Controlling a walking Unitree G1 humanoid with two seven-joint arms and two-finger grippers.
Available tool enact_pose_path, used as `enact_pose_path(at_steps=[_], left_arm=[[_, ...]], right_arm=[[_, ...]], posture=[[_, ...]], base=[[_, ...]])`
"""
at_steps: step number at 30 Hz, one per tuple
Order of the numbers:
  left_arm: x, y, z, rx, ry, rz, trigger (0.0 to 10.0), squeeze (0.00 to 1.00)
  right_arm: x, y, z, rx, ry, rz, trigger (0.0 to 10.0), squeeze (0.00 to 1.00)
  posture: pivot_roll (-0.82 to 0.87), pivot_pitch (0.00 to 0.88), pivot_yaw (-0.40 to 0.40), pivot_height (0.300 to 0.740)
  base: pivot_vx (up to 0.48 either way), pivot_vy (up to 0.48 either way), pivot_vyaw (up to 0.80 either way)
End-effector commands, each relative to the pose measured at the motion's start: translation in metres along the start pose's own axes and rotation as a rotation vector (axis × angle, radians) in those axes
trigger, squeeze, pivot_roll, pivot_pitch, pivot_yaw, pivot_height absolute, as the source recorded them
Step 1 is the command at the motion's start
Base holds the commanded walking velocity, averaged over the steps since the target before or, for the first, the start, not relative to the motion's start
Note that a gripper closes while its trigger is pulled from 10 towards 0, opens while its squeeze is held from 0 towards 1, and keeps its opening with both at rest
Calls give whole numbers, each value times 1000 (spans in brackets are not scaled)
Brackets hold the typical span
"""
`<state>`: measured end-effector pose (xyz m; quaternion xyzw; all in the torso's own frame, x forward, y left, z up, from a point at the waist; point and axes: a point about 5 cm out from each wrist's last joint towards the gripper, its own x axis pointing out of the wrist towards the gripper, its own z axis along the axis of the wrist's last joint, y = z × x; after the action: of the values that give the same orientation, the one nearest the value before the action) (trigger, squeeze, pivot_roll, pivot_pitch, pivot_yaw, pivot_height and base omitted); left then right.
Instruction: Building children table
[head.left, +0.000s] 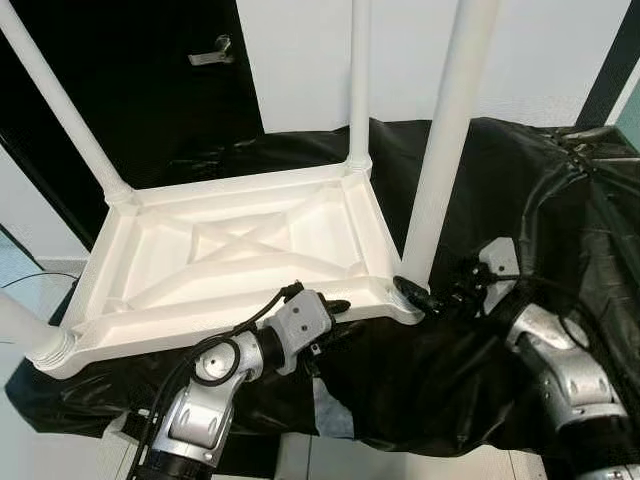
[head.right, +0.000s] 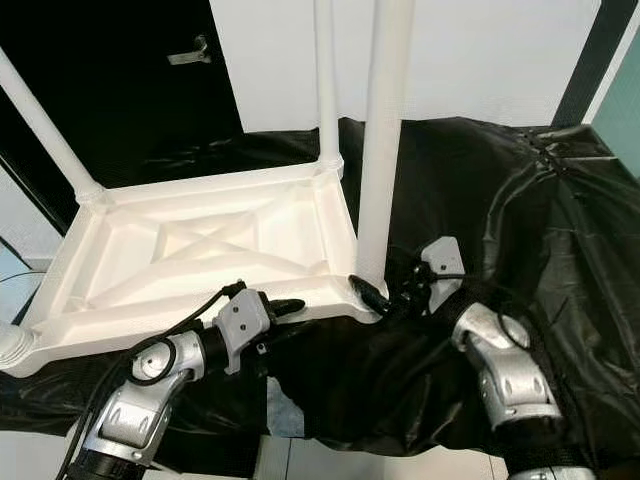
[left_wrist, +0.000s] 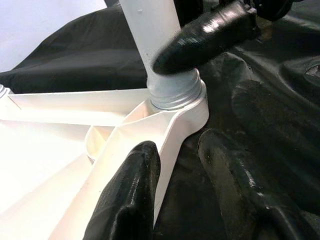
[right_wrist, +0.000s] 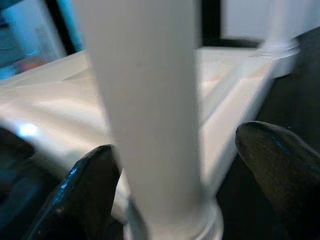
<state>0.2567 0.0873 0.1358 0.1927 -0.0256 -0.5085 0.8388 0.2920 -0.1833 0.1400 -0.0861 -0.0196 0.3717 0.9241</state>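
right wrist view: right gripper (right_wrist: 170, 170) straddles leg (right_wrist: 145, 100).

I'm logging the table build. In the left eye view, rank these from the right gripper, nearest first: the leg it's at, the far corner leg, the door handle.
From the right gripper:
1. Near-right leg, between its fingers.
2. Far corner leg, behind.
3. Door handle, back left on the dark door.
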Motion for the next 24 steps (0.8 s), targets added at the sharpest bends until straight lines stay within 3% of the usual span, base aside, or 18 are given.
enact_pose_path(at_steps=[1, 13, 14, 15, 19, 24], left_arm=[[-3, 5, 2, 7, 6, 61, 10000, 0], [-8, 4, 3, 8, 16, 60, 10000, 0], [-9, 3, 3, 6, 18, 59, 10000, 0], [-9, 2, 3, 4, 20, 58, 10000, 0], [-8, 0, 3, -2, 22, 55, 10000, 0], [-4, -1, 3, -14, 14, 52, 10000, 0]], right_arm=[[4, 1, 1, -2, 27, 120, 10000, 0], [25, -5, 14, -93, 49, 313, 10000, 0], [28, -5, 14, -101, 51, 326, 8863, 0], [29, -5, 14, -104, 55, 331, 118, 0], [29, -7, 13, -97, 62, 338, 0, 0], [22, -11, 5, -45, 74, 263, 0, 0]], posture=[[71, 0, 85, 740], [114, 0, 77, 740], [117, 0, 74, 740], [118, 0, 69, 740], [115, 0, 65, 740], [89, 0, 55, 740]], base=[[0, 0, 0], [0, 0, 0], [0, 0, 0], [0, 0, 0], [0, 0, 0], [0, 0, 0]])
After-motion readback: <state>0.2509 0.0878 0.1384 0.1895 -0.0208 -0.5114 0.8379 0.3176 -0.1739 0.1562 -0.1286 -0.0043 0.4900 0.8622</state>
